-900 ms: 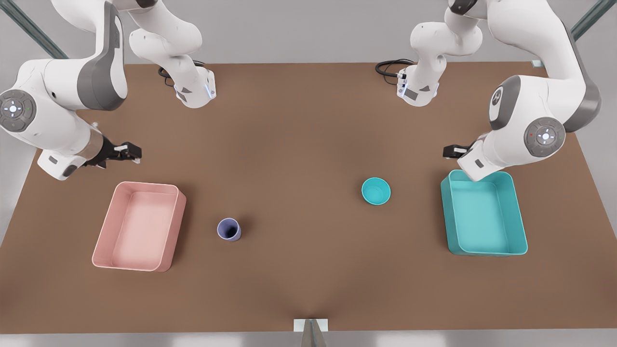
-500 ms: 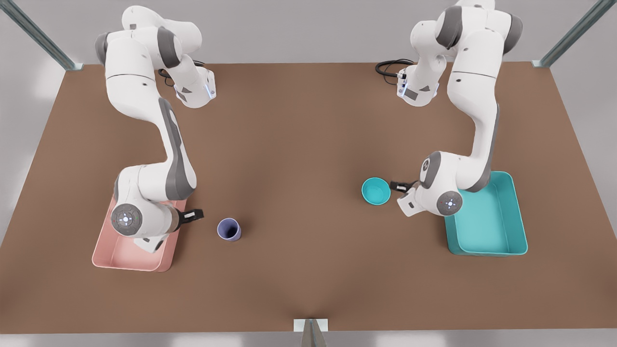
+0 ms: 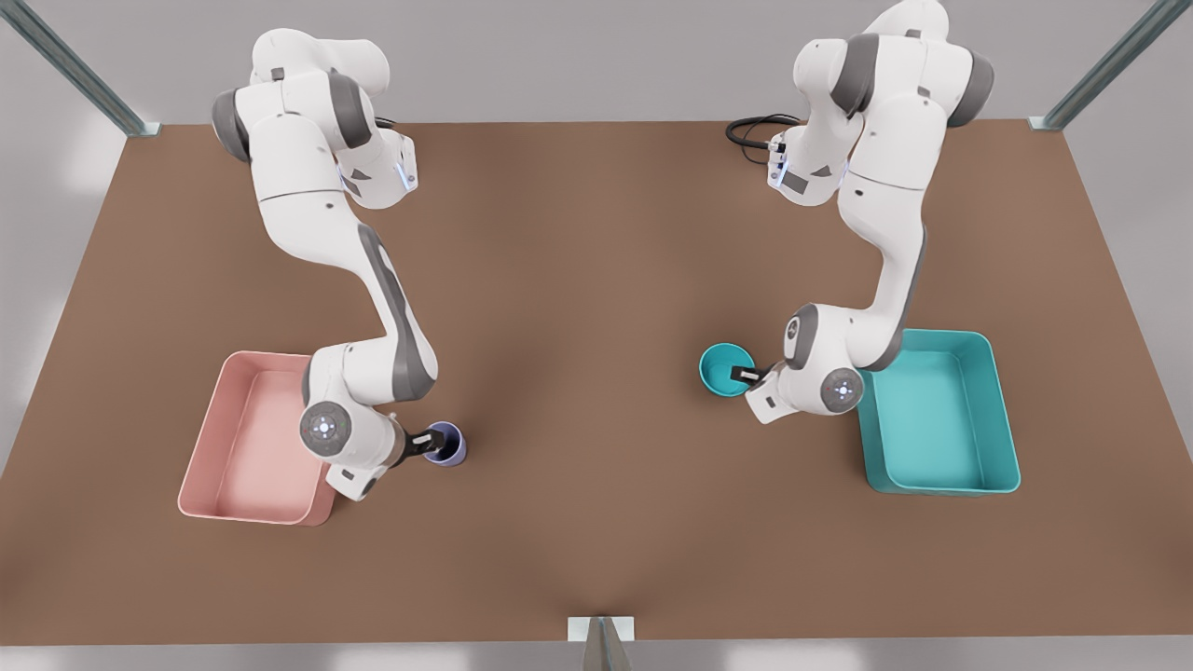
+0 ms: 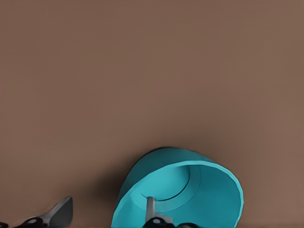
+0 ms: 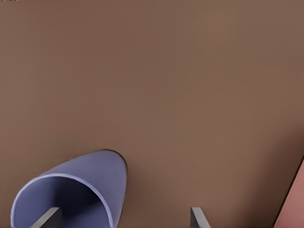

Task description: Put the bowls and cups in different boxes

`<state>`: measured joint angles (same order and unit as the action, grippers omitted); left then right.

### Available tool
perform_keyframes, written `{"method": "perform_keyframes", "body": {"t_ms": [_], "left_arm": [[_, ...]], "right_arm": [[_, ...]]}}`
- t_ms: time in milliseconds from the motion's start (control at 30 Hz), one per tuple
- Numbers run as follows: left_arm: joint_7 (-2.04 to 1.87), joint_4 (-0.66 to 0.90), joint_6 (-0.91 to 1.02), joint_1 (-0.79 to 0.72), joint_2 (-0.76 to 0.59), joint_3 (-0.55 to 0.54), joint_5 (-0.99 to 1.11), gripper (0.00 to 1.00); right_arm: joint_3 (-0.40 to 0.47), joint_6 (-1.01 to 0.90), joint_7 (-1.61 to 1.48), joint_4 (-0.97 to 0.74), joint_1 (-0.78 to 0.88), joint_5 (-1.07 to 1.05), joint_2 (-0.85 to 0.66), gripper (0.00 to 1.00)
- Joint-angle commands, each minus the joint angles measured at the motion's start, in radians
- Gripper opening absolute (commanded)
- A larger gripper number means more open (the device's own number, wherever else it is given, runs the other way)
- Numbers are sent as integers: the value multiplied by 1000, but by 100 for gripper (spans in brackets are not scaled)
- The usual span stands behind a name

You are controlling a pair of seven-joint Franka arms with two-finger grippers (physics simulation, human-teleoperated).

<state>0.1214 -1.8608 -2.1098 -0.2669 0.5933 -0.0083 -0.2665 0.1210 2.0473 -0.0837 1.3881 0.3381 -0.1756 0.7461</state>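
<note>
Front view, starting at the teal bowl (image 3: pixel 727 369): stands upright on the brown table (image 3: pixel 596 233), right of centre in that view, just beside the teal box (image 3: pixel 941 429) but outside it; meets the left gripper (image 3: pixel 746 375) at the rim on the box side; left wrist view puts one finger (image 4: pixel 151 209) inside the bowl and the other outside the wall, so parted and straddling the rim, not visibly pinching yet. Over to the lavender cup (image 3: pixel 449 445): stands upright on the table at the front view's left, just beside the pink box (image 3: pixel 256 457), also outside it; meets the right gripper (image 3: pixel 431 438) on the side facing that box; right wrist view shows one finger (image 5: pixel 47 217) down in the cup's dark mouth and the other well out past the wall, so spread wide, nothing grasped. Further out: both boxes flat on the table, well apart, holding nothing; both arms bent low over their own box's inner edge. Judging progress: reach looks done on both sides, nothing lifted or sorted; left to do, by the look of it: close on each rim, lift, carry bowl to one box and cup to the other, release; nearest pairing seems bowl to teal, cup to pink. Thin rim holds may let either vessel tilt or slip on the lift.
</note>
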Motion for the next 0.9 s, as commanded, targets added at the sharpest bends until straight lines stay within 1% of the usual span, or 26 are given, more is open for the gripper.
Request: {"method": "perform_keyframes", "body": {"t_ms": [0,67,100,300,333,367,400,433,500,567,633,667,700,733,833,867], "left_arm": [[73,0,-2,0,2,-1,-2,48],[66,2,-2,0,2,-1,-11,28],[64,2,-1,0,2,-1,-40,21],[64,17,100,6,-21,-1,-53,21],[66,37,178,11,-49,2,-37,21],[64,51,247,24,-96,33,1,21],[18,54,257,34,-162,83,12,21],[10,84,258,70,-198,137,58,21],[10,146,257,158,-199,151,141,21],[29,158,257,184,-202,246,142,21],[132,158,248,205,-199,306,144,21],[178,155,248,219,-196,314,144,21],[220,153,248,227,-193,333,144,21],[227,150,243,227,-178,340,144,21],[241,144,123,258,-75,340,159,21],[256,141,91,268,-50,340,159,21]], "right_arm": [[0,56,52,6,-4,-4,-1,100],[0,57,42,9,-10,-2,7,100],[0,57,41,15,-10,-4,18,100],[0,56,39,35,1,2,22,100],[0,56,41,35,5,2,27,100],[0,56,41,35,6,2,27,100],[0,56,41,35,7,4,29,97],[0,56,38,35,7,5,32,92],[0,54,35,37,12,5,35,72],[0,54,22,35,13,8,41,61],[0,54,19,35,13,10,45,42],[0,53,1,31,13,7,44,24],[0,51,5,26,13,8,44,21],[2,51,7,23,13,8,44,21],[0,51,-1,17,6,8,35,21],[2,42,-42,19,4,-5,3,21]]}}
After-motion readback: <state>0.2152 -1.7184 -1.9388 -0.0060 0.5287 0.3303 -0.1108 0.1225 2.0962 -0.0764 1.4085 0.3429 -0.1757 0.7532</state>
